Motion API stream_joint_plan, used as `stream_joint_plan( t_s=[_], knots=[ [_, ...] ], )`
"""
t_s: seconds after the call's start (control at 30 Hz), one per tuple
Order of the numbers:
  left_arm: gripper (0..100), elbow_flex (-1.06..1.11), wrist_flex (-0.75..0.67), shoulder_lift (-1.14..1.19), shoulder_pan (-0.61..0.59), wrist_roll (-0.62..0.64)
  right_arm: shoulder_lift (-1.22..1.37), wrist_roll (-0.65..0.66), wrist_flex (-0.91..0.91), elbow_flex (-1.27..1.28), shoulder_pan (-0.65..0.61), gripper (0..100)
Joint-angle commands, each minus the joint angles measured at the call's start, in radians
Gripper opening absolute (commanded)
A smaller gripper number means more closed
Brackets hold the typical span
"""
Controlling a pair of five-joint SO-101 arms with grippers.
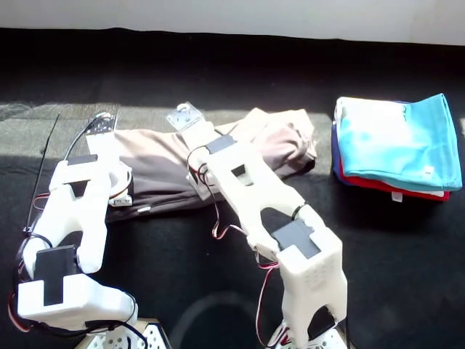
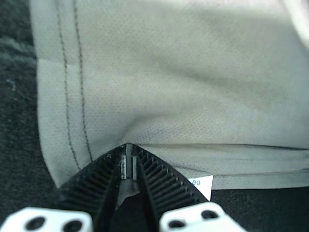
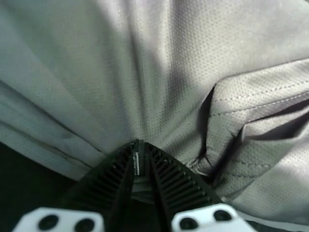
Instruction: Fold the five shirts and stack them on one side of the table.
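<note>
While my left claw (image 2: pixel 128 151) is clenched on the beige shirt (image 1: pixel 163 171) near its stitched edge, my right claw (image 3: pixel 139 147) pinches a fold of the same cloth. I see the shirt lying across mid-frame on the black table (image 1: pixel 182 254), with the folded stack (image 1: pixel 396 142) at the right.

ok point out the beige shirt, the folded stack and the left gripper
beige shirt (image 1: pixel 163 171), high view, on its flat middle part
folded stack (image 1: pixel 396 142), high view, on its top layer
left gripper (image 2: pixel 127 147), left wrist view, between its fingertips
</note>
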Motion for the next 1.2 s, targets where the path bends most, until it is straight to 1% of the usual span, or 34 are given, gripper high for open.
stream_joint_plan(
  t_s=[0.0, 0.17, 0.2, 0.27, 0.33, 0.4, 0.47, 0.53, 0.6, 0.7, 0.83, 1.07, 1.17],
  knots=[
    [1, 0.001, -0.028, 0.010, -0.025, 0.003, -0.070, 0.000, 0.030, -0.028, 0.004, 0.9],
    [1, -0.015, -0.023, -0.001, -0.025, 0.003, -0.068, 0.000, 0.036, -0.185, 0.073, 1.2],
    [1, -0.028, 0.003, -0.002, -0.025, 0.003, -0.067, 0.000, 0.036, -0.229, 0.090, 1.3],
    [1, -0.073, 0.106, -0.027, -0.025, 0.003, -0.067, 0.000, 0.042, -0.318, 0.117, 1.8],
    [1, -0.139, 0.222, -0.071, -0.027, 0.003, -0.068, 0.000, 0.068, -0.400, 0.145, 5.6],
    [1, -0.225, 0.338, -0.130, -0.048, 0.003, -0.068, -0.002, 0.136, -0.507, 0.173, 9.9],
    [2, -0.328, 0.427, -0.186, -0.081, 0.003, -0.068, -0.002, 0.223, -0.630, 0.200, 11.3],
    [6, -0.429, 0.485, -0.226, -0.122, 0.003, -0.068, 0.000, 0.318, -0.756, 0.232, 11.3],
    [13, -0.507, 0.516, -0.222, -0.157, 0.003, -0.068, 0.002, 0.429, -0.881, 0.265, 11.3],
    [22, -0.559, 0.520, -0.150, -0.179, 0.003, -0.067, 0.005, 0.582, -1.044, 0.298, 11.3],
    [22, -0.608, 0.509, 0.019, -0.176, 0.008, -0.067, 0.092, 0.736, -1.173, 0.300, 11.3],
    [22, -0.806, 0.503, 0.323, -0.176, 0.005, -0.071, 0.098, 0.750, -1.194, 0.346, 11.2],
    [22, -0.906, 0.511, 0.432, -0.176, 0.005, -0.124, 0.097, 0.750, -1.173, 0.358, 11.2]
  ],
)
